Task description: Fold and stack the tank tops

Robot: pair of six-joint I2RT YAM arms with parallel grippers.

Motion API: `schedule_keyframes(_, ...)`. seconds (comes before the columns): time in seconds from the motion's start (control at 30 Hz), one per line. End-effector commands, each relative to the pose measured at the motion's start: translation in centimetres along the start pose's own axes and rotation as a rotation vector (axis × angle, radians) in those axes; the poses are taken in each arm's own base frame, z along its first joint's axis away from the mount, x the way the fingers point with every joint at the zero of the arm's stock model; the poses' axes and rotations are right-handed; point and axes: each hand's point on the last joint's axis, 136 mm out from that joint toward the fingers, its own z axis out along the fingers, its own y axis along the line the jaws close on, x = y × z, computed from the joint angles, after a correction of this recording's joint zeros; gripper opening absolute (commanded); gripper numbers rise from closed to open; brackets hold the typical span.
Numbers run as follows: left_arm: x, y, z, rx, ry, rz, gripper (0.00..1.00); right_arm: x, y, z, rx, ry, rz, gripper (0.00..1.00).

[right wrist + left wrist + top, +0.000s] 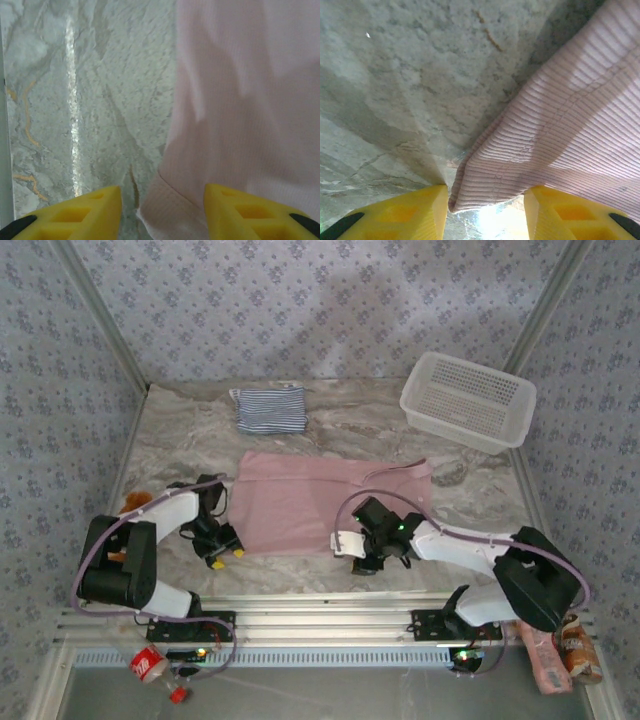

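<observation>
Left gripper (228,557) and right gripper (350,548), each with yellow fingers spread apart and clamped on nothing, stand low at the two near corners of the plain dusty pink ribbed cloth tank top (300,505). In the left wrist view the left gripper (485,210) straddles a rolled corner of the pink top (560,130), the cloth lying between the open fingers. In the right wrist view the right gripper (162,210) brackets the hemmed corner of the same top (240,100) in like fashion. The garment lies spread flat on the grey-veined marble tabletop (180,440), mid-table. The navy-and-white striped tank top (270,410) sits folded near the far edge, and the white plastic lattice basket (468,400) stands at the far right. The step in hand appears to be taking both near corners for a fold. It would go best if each gripper settles low enough to catch every layer of the hem, if both close together, and if the lift is level, so that the edge travels straight and the crease forms without a skew.
</observation>
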Motion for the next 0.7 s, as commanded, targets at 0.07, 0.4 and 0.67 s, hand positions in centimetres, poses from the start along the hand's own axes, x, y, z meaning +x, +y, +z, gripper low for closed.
schedule_keyframes(0.07,-0.9,0.8,-0.4,-0.064,-0.052,0.029,0.43,1.0,0.0,1.1,-0.012,0.104,-0.042,0.45)
schedule_keyframes(0.4,-2.2,0.2,-1.5,-0.074,-0.097,0.052,0.21,0.4,-0.8,0.5,0.029,0.098,-0.022,0.15)
schedule_keyframes(0.67,-1.3,-0.5,-4.0,-0.044,-0.098,0.055,0.1,-1.0,0.2,-1.3,-0.012,0.028,0.036,0.07)
